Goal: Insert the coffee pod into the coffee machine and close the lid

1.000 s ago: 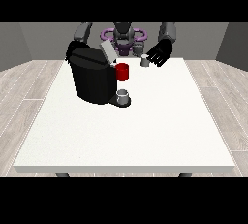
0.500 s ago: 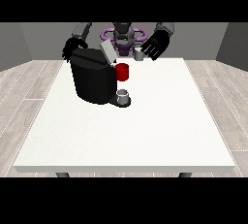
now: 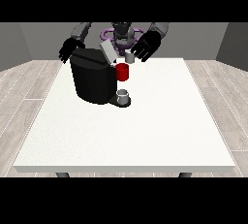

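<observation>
At the view's left, a hand [image 3: 68, 50] hangs behind the black coffee machine [image 3: 94, 76], its fingers drooping; whether they are spread or curled cannot be told. The machine stands on the white counter [image 3: 145, 126] with its grey lid [image 3: 107, 51] tilted up, a red part [image 3: 122, 72] at its front and a small grey cup [image 3: 123, 95] on its base. The hand at the view's right [image 3: 147, 46] holds the small grey coffee pod [image 3: 130, 57] with its fingers to the right of the machine.

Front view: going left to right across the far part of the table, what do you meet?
Hand at the view's left → black coffee machine → its raised grey lid → small grey pod → hand at the view's right.
</observation>
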Controlling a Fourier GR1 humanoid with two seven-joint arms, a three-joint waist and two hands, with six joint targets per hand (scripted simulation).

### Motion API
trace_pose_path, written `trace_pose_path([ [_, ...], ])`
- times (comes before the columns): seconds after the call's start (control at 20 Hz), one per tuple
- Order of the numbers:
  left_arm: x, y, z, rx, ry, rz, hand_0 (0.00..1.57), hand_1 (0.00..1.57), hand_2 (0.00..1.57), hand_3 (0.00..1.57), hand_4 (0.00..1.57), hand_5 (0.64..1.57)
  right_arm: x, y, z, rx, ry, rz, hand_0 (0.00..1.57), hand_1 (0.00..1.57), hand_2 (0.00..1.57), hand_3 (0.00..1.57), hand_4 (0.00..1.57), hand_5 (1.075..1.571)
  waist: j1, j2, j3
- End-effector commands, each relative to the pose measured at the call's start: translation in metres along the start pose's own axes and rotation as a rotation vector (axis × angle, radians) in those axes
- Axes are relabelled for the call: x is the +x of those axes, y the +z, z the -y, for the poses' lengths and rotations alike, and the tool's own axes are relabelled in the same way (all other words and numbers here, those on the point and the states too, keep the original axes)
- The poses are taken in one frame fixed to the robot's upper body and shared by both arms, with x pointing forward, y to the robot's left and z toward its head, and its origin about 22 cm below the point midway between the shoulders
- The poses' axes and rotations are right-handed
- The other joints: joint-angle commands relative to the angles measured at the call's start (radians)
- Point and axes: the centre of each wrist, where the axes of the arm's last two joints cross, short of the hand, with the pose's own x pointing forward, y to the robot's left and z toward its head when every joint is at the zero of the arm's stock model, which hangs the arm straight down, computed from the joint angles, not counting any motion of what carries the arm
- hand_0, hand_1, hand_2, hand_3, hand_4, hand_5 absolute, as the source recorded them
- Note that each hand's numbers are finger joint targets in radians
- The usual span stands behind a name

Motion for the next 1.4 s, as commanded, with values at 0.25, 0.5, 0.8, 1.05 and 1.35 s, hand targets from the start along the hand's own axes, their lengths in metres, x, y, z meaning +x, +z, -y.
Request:
trace_pose_path([
  [0.25,0.010,-0.007,-0.014,-0.006,-0.006,-0.018,1.31,1.31,1.33,1.23,0.49,1.571,-0.003,0.005,0.001,-0.021,-0.001,0.008,0.00,0.00,0.00,0.00,0.48,1.571,-0.022,0.026,0.0002],
  [0.5,0.027,-0.012,0.026,-0.004,-0.019,0.017,1.32,1.32,1.33,1.23,0.51,1.571,-0.017,0.011,-0.006,0.001,-0.011,0.027,0.00,0.00,0.00,0.00,0.52,1.571,-0.016,0.046,0.0004],
  [0.8,0.015,-0.010,0.026,-0.017,-0.002,0.009,1.18,1.18,1.25,1.18,0.50,1.571,0.007,0.001,0.001,-0.014,-0.018,0.023,0.00,0.00,0.00,0.00,0.51,1.571,-0.029,0.037,-0.0001],
  [1.05,0.020,-0.011,0.017,-0.048,0.002,0.040,1.20,1.20,1.27,1.20,0.50,1.571,-0.009,0.005,0.010,-0.066,-0.017,0.007,0.00,0.00,0.00,0.00,0.48,1.571,0.011,0.027,0.0002],
  [1.35,0.031,-0.016,0.017,-0.042,-0.025,0.023,1.18,1.18,1.25,1.19,0.49,1.571,-0.007,0.000,0.001,-0.070,-0.024,0.021,0.00,0.00,0.00,0.00,0.45,1.571,0.021,0.042,0.0002],
])
